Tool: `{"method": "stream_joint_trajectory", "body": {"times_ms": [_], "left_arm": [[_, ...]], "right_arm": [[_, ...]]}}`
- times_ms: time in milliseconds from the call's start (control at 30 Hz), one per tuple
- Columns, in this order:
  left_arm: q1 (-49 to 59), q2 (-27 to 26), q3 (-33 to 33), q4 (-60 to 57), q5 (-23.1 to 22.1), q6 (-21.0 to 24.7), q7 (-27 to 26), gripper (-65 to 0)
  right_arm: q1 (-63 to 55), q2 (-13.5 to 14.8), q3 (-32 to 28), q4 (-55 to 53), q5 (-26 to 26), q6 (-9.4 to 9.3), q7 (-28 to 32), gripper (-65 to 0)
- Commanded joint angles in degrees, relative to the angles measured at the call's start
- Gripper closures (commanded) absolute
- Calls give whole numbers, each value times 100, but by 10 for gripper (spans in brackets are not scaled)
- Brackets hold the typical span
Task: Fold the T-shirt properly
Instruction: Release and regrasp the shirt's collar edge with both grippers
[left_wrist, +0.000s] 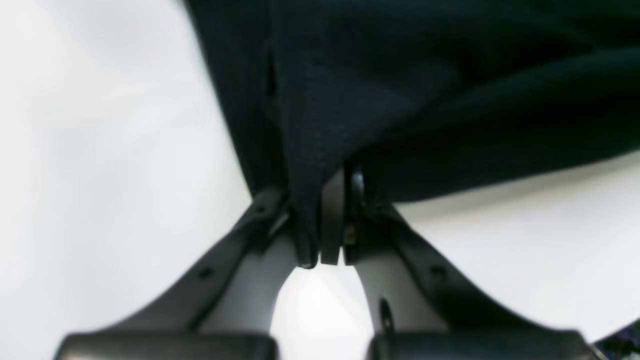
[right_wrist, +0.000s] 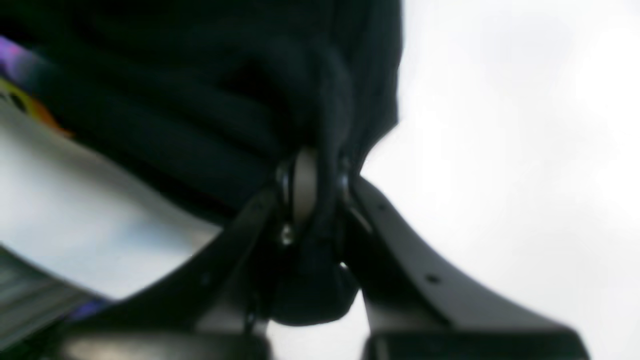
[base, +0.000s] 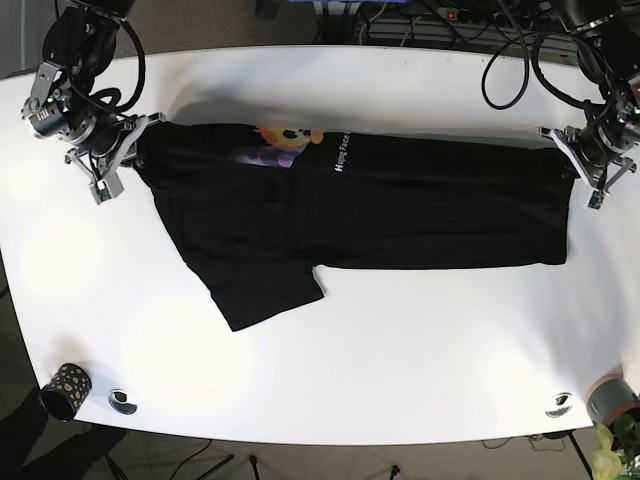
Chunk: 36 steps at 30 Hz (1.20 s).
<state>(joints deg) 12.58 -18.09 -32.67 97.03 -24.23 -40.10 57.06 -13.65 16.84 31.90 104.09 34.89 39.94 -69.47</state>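
Observation:
A black T-shirt (base: 360, 210) with a colourful print (base: 285, 140) and white lettering lies stretched across the white table (base: 400, 350), one sleeve pointing toward the front left. On the right side of the base view, my left gripper (base: 570, 152) is shut on the shirt's right end. Up close, its fingers (left_wrist: 330, 225) pinch a fold of the dark T-shirt (left_wrist: 400, 100). Over at the left, my right gripper (base: 135, 140) is shut on the shirt's left end. The right wrist view shows the gripper (right_wrist: 315, 190) clamping bunched black T-shirt (right_wrist: 200, 100).
A black dotted cup (base: 62, 388) and a small round piece (base: 122, 401) sit at the front left corner. Another round piece (base: 560, 404), a grey cup (base: 610, 398) and a plant (base: 612, 455) are at the front right. Cables (base: 500, 50) run along the back edge.

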Motion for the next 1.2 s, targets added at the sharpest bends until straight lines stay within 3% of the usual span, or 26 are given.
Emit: {"method": "stream_joint_trajectory", "body": {"times_ms": [0, 100, 233, 400, 567, 633, 733, 900, 967, 1167], "left_arm": [[118, -112, -43, 103, -26, 10, -189, -4], [399, -139, -43, 121, -52, 10, -198, -4], [663, -147, -43, 121, -34, 10, -207, -11], [927, -147, -61, 138, -52, 10, -189, -162], [1217, -147, -439, 174, -131, 10, -180, -292], [1287, -147, -606, 270, -342, 10, -180, -321], [1428, -174, -905, 472, -1028, 10, -13, -357], [1314, -367, -1213, 886, -2434, 10, 998, -360], [1085, -358, -1213, 1097, -2768, 10, 1226, -360], [109, 160, -588, 1281, -2953, 10, 1718, -360]], "right_arm": [[-108, 96, 76, 109, 84, 6, 94, -6], [-371, 96, 85, 118, 137, 6, 94, -73], [-723, 96, 366, 118, 682, 6, 86, -157], [-1066, 96, 647, 109, 1341, 6, 86, -273], [-1286, 96, 858, 101, 1394, 6, 77, -322], [-1373, 96, 990, 109, 1403, 6, 68, -325], [-1541, 96, 1104, 109, 1412, 6, 68, -325], [-1716, 96, 1122, 109, 1631, 6, 68, -327], [-1787, 114, 1148, 109, 1895, 6, 68, -327], [-1769, 96, 1359, 118, 2546, 6, 68, -327]]}}
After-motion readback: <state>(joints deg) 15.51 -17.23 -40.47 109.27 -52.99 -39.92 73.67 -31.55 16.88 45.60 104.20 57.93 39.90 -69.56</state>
